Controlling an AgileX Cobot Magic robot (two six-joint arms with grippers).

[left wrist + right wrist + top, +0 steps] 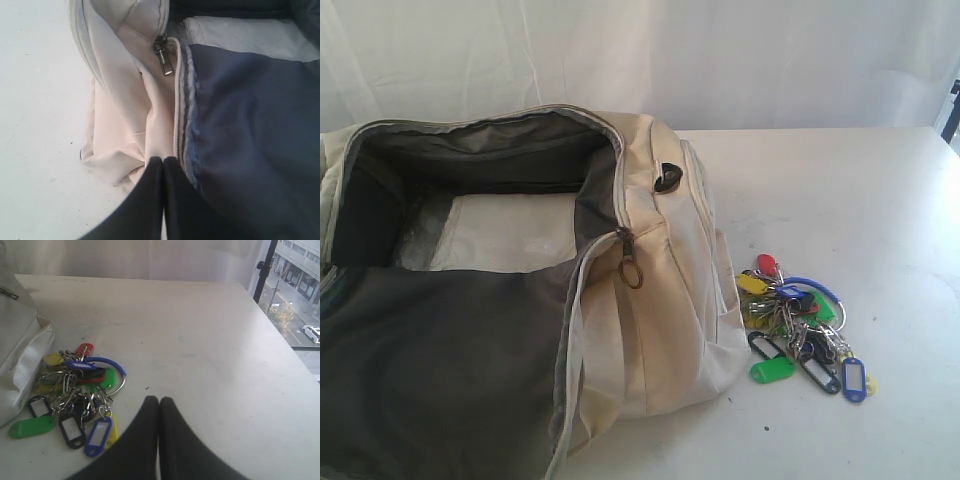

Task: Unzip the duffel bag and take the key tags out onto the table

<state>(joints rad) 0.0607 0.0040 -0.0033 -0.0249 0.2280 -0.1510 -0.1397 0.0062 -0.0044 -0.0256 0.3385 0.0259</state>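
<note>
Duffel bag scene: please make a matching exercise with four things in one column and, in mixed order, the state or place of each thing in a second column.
Things
1. duffel bag
2. key tags
3. zipper pull
4. right gripper

States or places
A. shut, holding nothing
B. lying on the table, beside the bag
C. unzipped and wide open
D. hanging down at the end of the opened zip

Pairs: 1-C, 2-B, 3-D, 4-A

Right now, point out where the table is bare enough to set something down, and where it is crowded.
Bare: the table from the key tags out to its far and right edges, and the front strip between the tags and the near edge. Crowded: the tags lie close against the bag, which covers the left side.
</note>
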